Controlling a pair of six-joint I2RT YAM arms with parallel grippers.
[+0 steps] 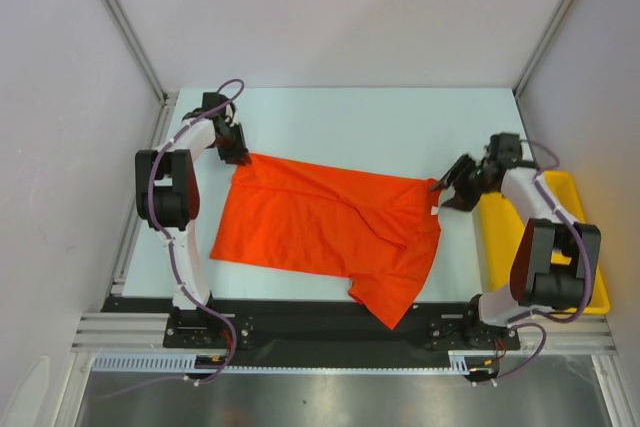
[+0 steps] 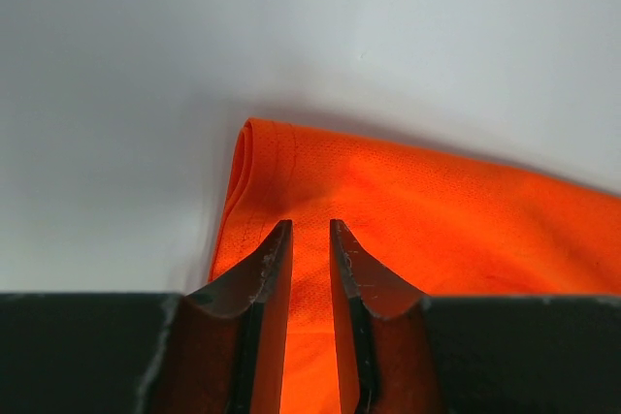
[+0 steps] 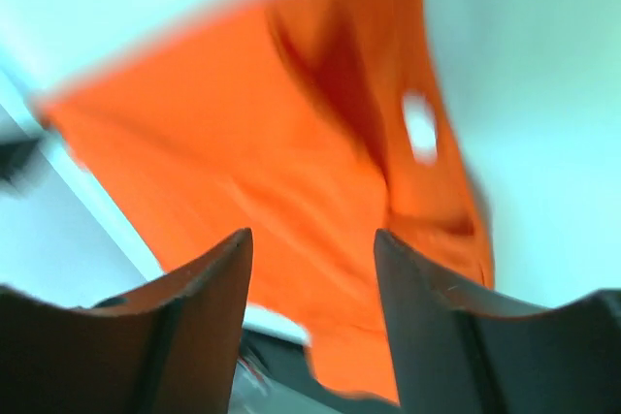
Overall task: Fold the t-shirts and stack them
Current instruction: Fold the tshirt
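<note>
One bright orange-red t-shirt (image 1: pixel 330 222) lies spread across the middle of the table, partly folded, with one sleeve reaching the front edge. My left gripper (image 1: pixel 240 154) is at the shirt's far left corner. In the left wrist view the jaws (image 2: pixel 310 230) stand narrowly apart above the orange cloth (image 2: pixel 437 210), pinching nothing. My right gripper (image 1: pixel 445 192) is at the shirt's far right corner, open and empty. In the blurred right wrist view its fingers (image 3: pixel 312 235) hang wide apart above the shirt (image 3: pixel 243 143).
A yellow plastic tray (image 1: pixel 497 247) sits at the right side of the table under the right arm. A black strip (image 1: pixel 300 312) runs along the table's front edge. White walls with metal frame posts enclose the table.
</note>
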